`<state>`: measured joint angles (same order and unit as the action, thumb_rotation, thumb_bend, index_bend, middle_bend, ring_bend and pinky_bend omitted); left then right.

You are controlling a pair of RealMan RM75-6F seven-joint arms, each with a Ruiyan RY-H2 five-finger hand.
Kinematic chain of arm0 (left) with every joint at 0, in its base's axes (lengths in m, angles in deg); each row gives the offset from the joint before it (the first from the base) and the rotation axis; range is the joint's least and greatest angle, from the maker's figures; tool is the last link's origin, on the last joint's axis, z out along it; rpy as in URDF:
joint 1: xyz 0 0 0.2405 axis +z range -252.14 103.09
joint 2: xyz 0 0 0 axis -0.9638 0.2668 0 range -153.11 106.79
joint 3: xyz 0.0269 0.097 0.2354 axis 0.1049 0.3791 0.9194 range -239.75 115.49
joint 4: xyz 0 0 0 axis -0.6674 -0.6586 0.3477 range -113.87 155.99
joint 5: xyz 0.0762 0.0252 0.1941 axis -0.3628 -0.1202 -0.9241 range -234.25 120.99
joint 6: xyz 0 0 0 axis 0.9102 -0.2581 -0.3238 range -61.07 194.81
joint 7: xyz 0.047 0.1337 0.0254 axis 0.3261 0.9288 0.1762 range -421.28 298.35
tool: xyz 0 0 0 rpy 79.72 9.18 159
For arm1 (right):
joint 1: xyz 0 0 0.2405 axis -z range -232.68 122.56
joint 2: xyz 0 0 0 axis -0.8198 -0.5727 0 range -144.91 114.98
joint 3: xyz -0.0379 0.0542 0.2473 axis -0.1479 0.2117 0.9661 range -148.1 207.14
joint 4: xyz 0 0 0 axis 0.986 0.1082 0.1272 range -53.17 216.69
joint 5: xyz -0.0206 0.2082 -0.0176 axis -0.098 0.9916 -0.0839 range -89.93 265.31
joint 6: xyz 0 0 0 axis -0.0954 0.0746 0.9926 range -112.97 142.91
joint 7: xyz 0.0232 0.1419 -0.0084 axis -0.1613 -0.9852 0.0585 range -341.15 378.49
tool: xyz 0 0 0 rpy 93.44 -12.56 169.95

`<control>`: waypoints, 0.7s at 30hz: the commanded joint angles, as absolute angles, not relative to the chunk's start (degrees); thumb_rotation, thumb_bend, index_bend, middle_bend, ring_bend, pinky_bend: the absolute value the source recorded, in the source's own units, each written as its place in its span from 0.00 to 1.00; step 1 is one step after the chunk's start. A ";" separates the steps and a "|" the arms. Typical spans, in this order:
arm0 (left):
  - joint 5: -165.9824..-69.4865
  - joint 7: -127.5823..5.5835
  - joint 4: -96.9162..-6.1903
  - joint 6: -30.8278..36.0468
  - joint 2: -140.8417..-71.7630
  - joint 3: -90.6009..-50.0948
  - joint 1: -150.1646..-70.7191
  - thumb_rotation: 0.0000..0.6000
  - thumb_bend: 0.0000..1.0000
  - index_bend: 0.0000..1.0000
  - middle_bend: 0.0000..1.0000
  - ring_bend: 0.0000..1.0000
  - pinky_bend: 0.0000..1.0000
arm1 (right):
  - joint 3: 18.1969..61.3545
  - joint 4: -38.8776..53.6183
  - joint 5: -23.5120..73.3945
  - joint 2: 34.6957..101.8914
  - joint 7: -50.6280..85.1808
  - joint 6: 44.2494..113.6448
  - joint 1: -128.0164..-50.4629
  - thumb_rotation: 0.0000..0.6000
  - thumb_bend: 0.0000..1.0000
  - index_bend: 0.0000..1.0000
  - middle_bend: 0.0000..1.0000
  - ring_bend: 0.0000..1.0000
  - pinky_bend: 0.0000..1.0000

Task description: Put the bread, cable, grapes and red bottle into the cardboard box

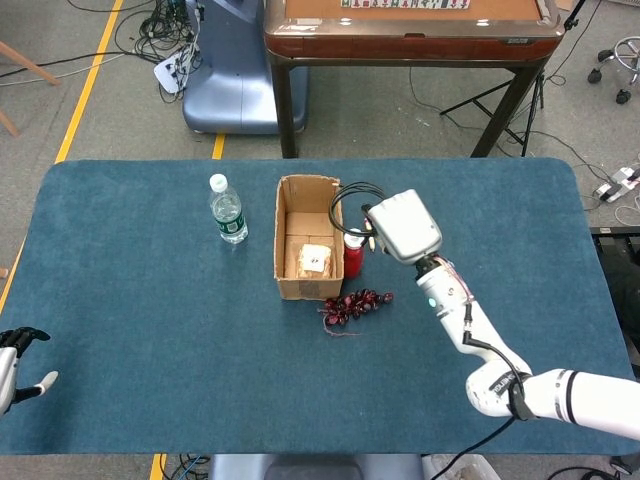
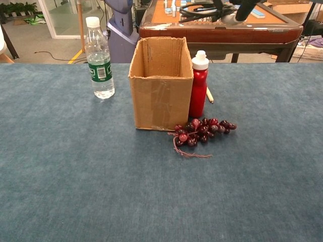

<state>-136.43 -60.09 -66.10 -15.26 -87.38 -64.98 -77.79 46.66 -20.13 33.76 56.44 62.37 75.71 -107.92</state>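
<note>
One coil of black cable hangs from the right robot hand, raised just right of the cardboard box and above the red bottle; the box opening lies to its left. The left robot hand hovers open, far off at the tabletop edge.

Our right hand shows a boxy light-grey back with dark fingers beneath. Behind it runs a slim white forearm with thin red and black wires along it, then a black-banded white joint. Our left hand is black and silver, with a white-tipped thumb.
</note>
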 commanded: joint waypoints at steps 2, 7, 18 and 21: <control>-136.57 -60.50 -66.30 -15.59 -87.16 -65.03 -77.64 1.00 0.15 0.37 0.33 0.27 0.54 | 46.25 -18.98 36.22 59.21 64.87 74.97 -110.48 1.00 0.43 0.71 1.00 1.00 0.99; -136.78 -60.91 -66.39 -15.82 -87.01 -64.91 -77.45 1.00 0.15 0.37 0.33 0.27 0.54 | 45.67 -17.10 38.22 61.65 66.44 74.46 -112.52 1.00 0.43 0.71 1.00 1.00 0.99; -136.86 -61.24 -66.51 -15.79 -86.80 -64.89 -77.41 1.00 0.15 0.37 0.33 0.27 0.54 | 44.70 -12.19 35.70 66.25 63.16 75.07 -114.05 1.00 0.01 0.44 1.00 1.00 0.99; -136.88 -61.31 -66.49 -15.80 -86.79 -64.88 -77.39 1.00 0.15 0.37 0.33 0.27 0.54 | 44.50 -11.50 33.93 66.76 61.33 75.61 -113.72 1.00 0.00 0.32 1.00 1.00 0.99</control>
<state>-136.88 -61.31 -66.49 -15.80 -86.79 -64.89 -77.39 44.65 -11.86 34.64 66.43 62.02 75.28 -113.88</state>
